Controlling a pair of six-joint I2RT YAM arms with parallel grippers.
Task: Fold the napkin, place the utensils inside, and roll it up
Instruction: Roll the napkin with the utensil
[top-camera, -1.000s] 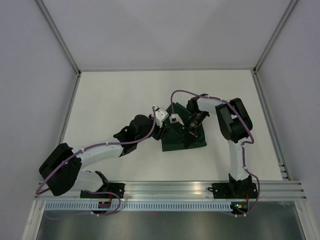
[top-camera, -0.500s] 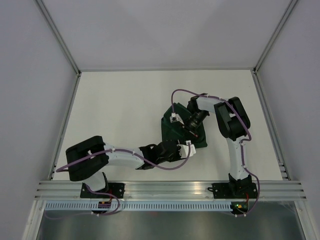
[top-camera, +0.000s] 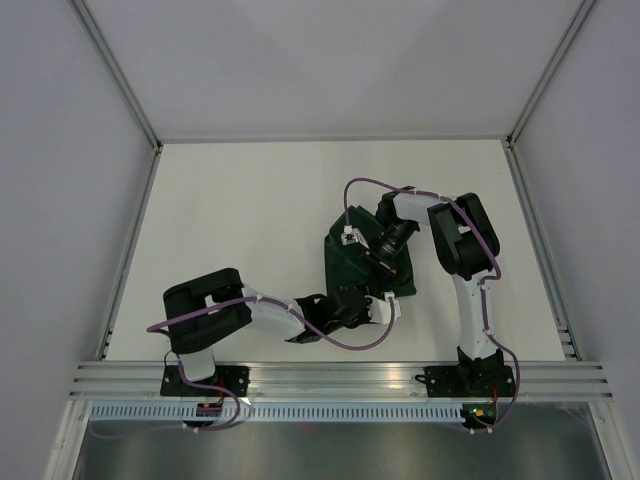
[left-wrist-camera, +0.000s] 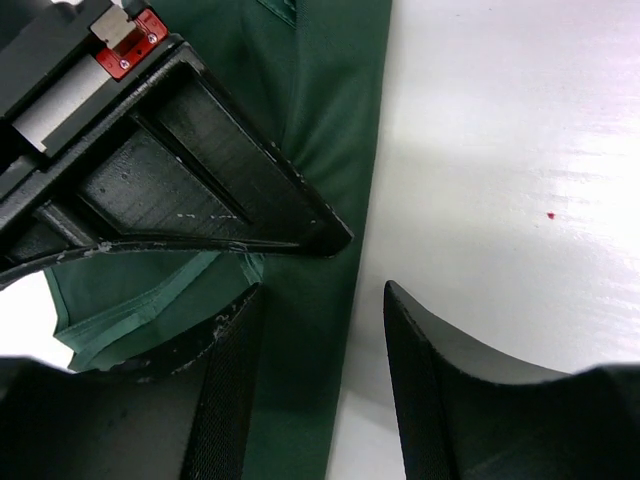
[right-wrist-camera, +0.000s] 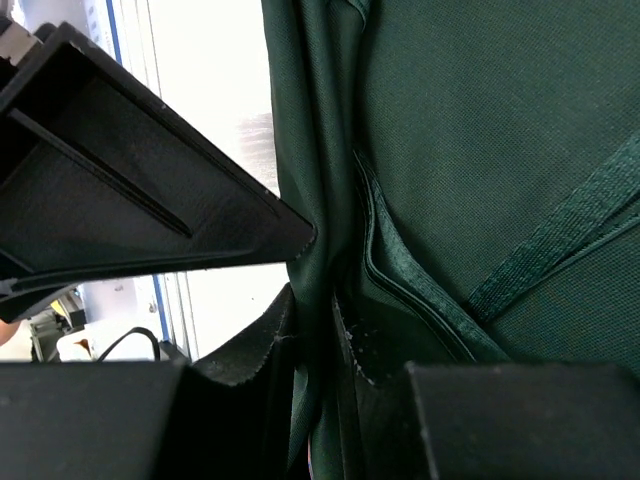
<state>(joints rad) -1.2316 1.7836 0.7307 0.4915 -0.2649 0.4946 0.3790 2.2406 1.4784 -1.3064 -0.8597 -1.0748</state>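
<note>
A second ago the left gripper (top-camera: 380, 309) was up at the 10 o'clock corner of the napkin (top-camera: 352, 268). It has since swept down to the cloth's 6 o'clock edge, and the napkin now looks about as broad as it was. I read that as no corner having been carried across, so no new fold is laid. In the left wrist view the fingers (left-wrist-camera: 232, 370) stand spread, straddling the napkin's straight edge with green cloth on one side and bare white table (left-wrist-camera: 500, 150) on the other, gripping nothing. The right gripper (right-wrist-camera: 315, 335) is pressed together on a raised ridge of the fabric, pinning it. From above it sits near the napkin's 6 o'clock edge. The napkin itself lies just to the right of the table's centre, near the right arm. No utensils show in any view, so the placing step has nothing visible to work with yet. The right wrist and its purple cable (top-camera: 352, 190) hang over much of the cloth and hide how flat it lies. The two grippers also sit close together there, which crowds any next reach across the napkin.
</note>
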